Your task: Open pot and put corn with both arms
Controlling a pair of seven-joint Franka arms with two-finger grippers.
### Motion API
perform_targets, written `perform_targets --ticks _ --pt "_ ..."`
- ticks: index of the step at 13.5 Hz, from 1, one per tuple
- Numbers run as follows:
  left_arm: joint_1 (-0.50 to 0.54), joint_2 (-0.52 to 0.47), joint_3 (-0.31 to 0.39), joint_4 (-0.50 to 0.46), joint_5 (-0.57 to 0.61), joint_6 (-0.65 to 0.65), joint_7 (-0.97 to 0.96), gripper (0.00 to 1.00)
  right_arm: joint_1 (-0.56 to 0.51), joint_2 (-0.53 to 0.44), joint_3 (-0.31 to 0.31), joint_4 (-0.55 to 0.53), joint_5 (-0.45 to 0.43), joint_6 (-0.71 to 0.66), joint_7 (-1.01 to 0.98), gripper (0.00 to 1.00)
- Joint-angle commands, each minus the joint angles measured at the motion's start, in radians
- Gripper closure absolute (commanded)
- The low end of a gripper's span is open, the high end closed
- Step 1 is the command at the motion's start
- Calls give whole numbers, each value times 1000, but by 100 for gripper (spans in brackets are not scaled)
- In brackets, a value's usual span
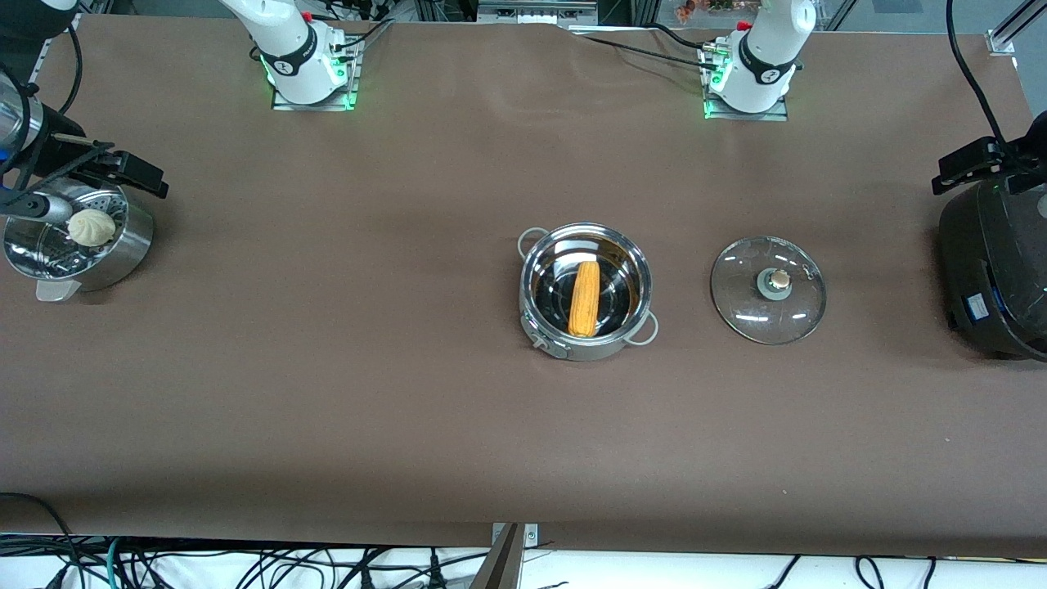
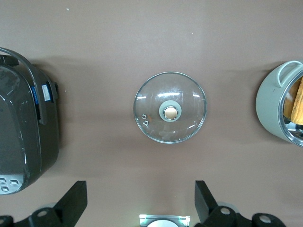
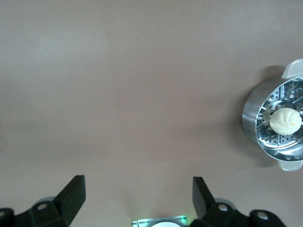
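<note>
The steel pot (image 1: 582, 350) stands open in the middle of the table, with the yellow-orange corn (image 1: 585, 298) lying inside it. Its glass lid (image 1: 748, 304) lies flat on the table beside it, toward the left arm's end. My left gripper (image 2: 140, 189) is open and empty, high over the table, with the lid (image 2: 154, 118) below it and the pot's wall (image 2: 271, 106) and corn (image 2: 297, 106) at the view's edge. My right gripper (image 3: 138, 184) is open and empty, high over bare table near the steamer bowl (image 3: 251, 118). Both grippers show at the front view's edges, left (image 1: 977, 159) and right (image 1: 123, 168).
A perforated steel steamer bowl (image 1: 135, 245) with a white bun (image 1: 90, 227) in it stands at the right arm's end. A big black cooker (image 1: 994, 270) stands at the left arm's end and also shows in the left wrist view (image 2: 21, 127).
</note>
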Motion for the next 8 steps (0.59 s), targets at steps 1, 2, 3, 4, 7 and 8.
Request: perform_targets --ticks 1,2,3,4,7,8 --pt "-2 14 4 31 -14 -14 -7 0 -11 46 10 62 7 -29 -11 0" --pt "-2 14 4 31 -14 -14 -7 0 -11 47 10 62 7 -29 -8 0" --pt "-2 14 4 31 -14 -12 -7 0 -11 47 10 62 6 -26 -8 0" --pt "0 14 4 29 -14 -14 -7 0 -11 52 10 64 6 -23 -8 0" --pt "0 14 4 29 -16 -14 -7 0 -11 64 10 67 4 -15 -8 0" --pt "0 14 4 29 -16 -14 -7 0 -11 73 10 82 6 -15 -8 0"
